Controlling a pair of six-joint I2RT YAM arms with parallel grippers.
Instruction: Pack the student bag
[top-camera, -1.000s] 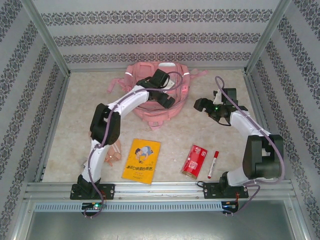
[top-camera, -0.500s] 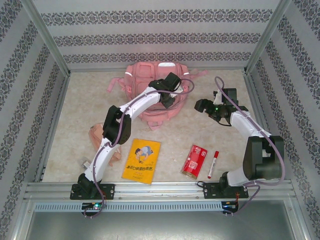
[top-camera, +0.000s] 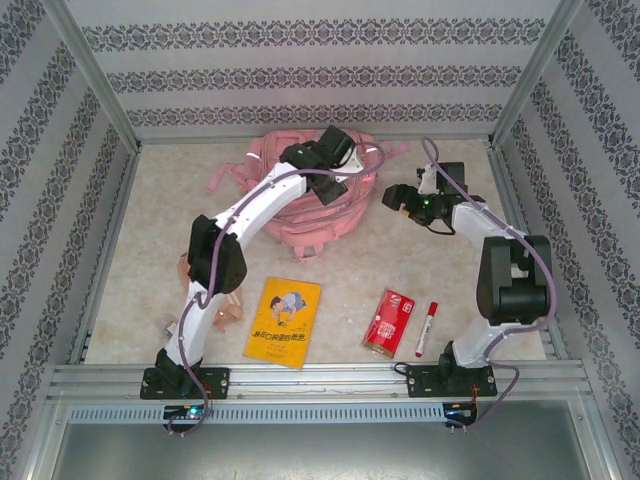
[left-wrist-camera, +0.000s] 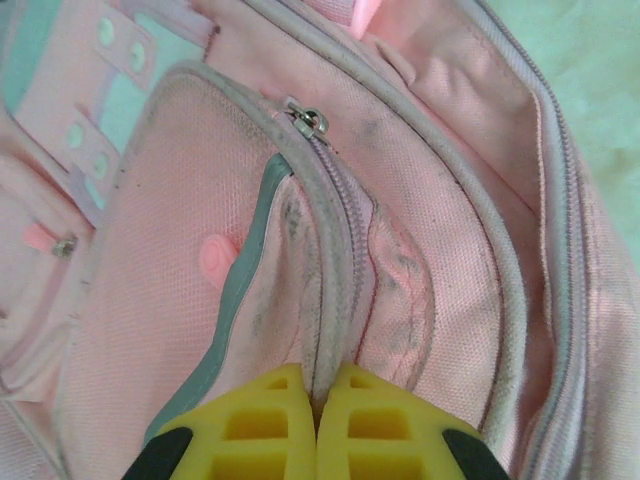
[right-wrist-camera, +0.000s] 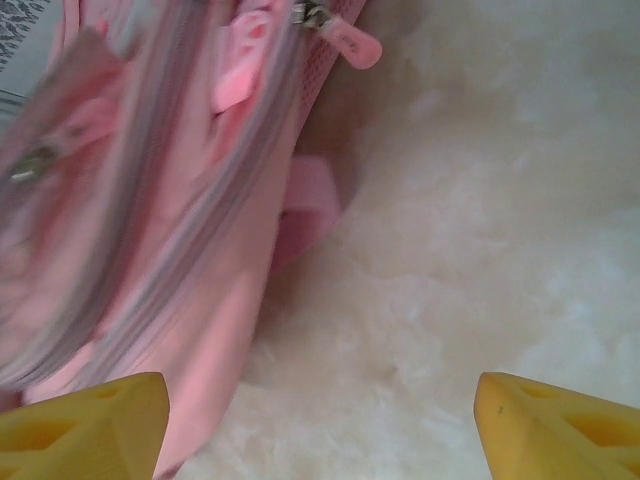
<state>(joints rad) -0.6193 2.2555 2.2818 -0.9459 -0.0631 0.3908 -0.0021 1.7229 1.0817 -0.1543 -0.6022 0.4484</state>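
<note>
Two tools on one job, both up against the student bag (top-camera: 305, 222) at the far end of the counter (top-camera: 150, 250).

Left tool (left-wrist-camera: 317, 398): clenched, pinching the bag's zip-edged pocket lip between the yellow fingertips (left-wrist-camera: 265, 420). Metal zip slider (left-wrist-camera: 308, 120) farther along the same seam, ahead of the tool. Probably gripped there to lift the lip and hold the pocket mouth open for loading.

Right tool (right-wrist-camera: 320, 430): released, spread wide with nothing between, hovering over bare counter just beside the bag's flank. Pink pull tab (right-wrist-camera: 345, 42) ahead and to the left. Cannot tell whether touching the fabric. Likely held ready for the opposite edge or that tab, so as to spread the opening from both sides.

Well behind both tools, toward the arm bases and apart from the bag: yellow picture book (top-camera: 283, 322), red can (top-camera: 389, 322), red marker (top-camera: 426, 328), all lying flat on the counter, none yet packed. Judged early in the task: opening first, loading after.
</note>
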